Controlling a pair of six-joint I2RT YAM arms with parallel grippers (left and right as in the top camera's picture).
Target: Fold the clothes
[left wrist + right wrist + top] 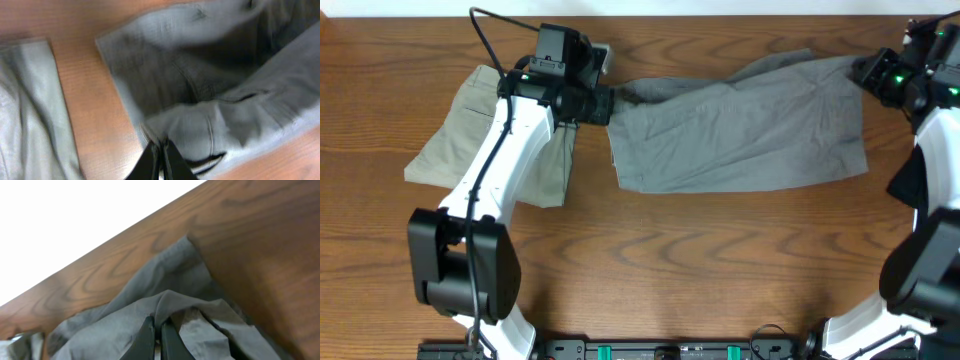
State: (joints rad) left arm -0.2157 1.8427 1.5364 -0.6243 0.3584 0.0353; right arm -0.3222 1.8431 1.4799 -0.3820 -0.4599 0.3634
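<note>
The mid-grey trousers (740, 125) lie spread on the desk (670, 250) between the tools: the left tool (160, 150) is clamped on their left end, the right tool (157, 324) on their right corner; the khaki trousers (460, 130) lie just beside, leftward

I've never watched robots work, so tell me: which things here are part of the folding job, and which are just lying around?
Part of the job: grey trousers, pinched by the left fingers and right fingers; beige trousers.
Just there: table; black cable.
</note>
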